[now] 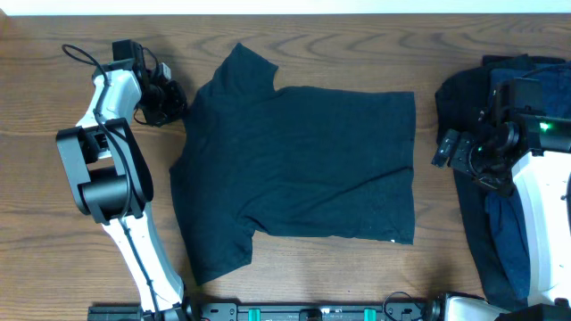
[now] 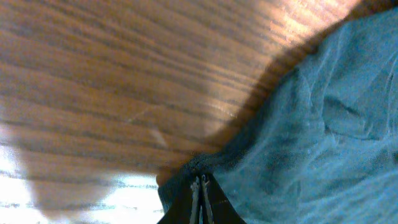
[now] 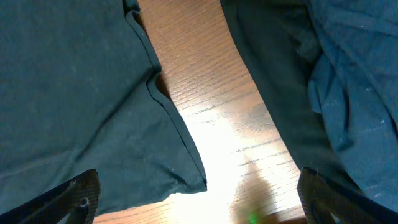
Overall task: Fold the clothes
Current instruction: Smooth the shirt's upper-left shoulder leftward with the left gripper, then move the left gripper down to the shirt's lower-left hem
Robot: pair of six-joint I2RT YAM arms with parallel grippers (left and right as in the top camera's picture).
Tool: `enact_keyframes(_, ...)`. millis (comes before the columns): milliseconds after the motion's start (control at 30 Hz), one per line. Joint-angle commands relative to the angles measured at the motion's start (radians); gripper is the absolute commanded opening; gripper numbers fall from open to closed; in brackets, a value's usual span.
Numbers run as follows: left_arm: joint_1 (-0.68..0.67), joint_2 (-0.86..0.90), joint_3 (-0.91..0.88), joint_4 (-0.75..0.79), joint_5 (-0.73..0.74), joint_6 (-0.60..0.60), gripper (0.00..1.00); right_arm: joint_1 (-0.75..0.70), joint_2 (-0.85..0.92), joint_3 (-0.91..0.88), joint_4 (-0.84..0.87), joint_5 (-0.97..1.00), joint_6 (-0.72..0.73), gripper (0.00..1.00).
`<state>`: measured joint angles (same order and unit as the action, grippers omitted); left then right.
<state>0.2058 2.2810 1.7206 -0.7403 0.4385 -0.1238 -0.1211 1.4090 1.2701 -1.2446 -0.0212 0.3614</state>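
A dark teal short-sleeved T-shirt [image 1: 303,165] lies spread flat in the middle of the table, one sleeve pointing up and the other down. My left gripper [image 1: 169,102] is at the shirt's upper left edge. In the left wrist view its fingertips [image 2: 200,183] are pressed together, with a puckered bit of the T-shirt's edge [image 2: 298,124] at their tips. My right gripper [image 1: 449,150] hangs open over the bare strip of wood between the shirt and a heap of clothes [image 1: 500,205]. Its fingers [image 3: 74,199] stand wide apart above the bare wood, with nothing between them.
The heap at the right edge holds black cloth [image 3: 273,93] and navy cloth [image 3: 360,81], partly under the right arm. The left arm's base [image 1: 212,315] stands left of the shirt. Wooden tabletop [image 1: 53,259] shows around everything.
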Motion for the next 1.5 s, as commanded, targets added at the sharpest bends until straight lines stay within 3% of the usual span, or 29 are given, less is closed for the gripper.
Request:
enact_keyframes(0,-0.001,-0.012,-0.036,0.031,-0.069,0.018,0.06,-0.007,-0.001,0.005,-0.001,0.014,-0.011,0.99)
enact_keyframes(167,-0.001,-0.012,-0.036,0.068,-0.248,-0.016,0.06,-0.007,-0.001,0.005,-0.002,0.014,-0.011,0.99)
enact_keyframes(433,-0.001,-0.015,-0.024,0.152,-0.198,-0.015,0.07,-0.007,-0.001,0.005,-0.001,0.014,-0.011,0.99)
enact_keyframes(567,-0.002,-0.057,0.004,0.148,-0.124,-0.018,0.3,-0.007,-0.001,0.005,-0.001,0.014,-0.011,0.99)
enact_keyframes(667,-0.002,-0.149,0.006,0.125,-0.107,-0.057,0.39,-0.007,-0.001,0.005,-0.001,0.014,-0.011,0.99)
enact_keyframes(767,-0.002,-0.281,0.006,0.042,-0.107,-0.079,0.4,-0.006,-0.001,0.005,-0.001,0.014,-0.011,0.99)
enact_keyframes(1033,-0.031,-0.612,-0.002,-0.401,-0.11,-0.111,0.39,-0.007,-0.001,0.005,-0.001,0.014,-0.011,0.99)
enact_keyframes(1167,-0.074,-0.71,-0.035,-0.566,-0.115,-0.126,0.32,-0.007,-0.001,0.005,-0.002,0.024,-0.024,0.99)
enact_keyframes(1267,-0.108,-0.79,-0.096,-0.603,-0.118,-0.127,0.27,-0.007,-0.001,0.005,-0.002,0.134,-0.151,0.99)
enact_keyframes(1467,-0.153,-1.04,-0.305,-0.597,-0.194,-0.208,0.27,-0.007,-0.001,0.005,-0.002,0.151,-0.161,0.99)
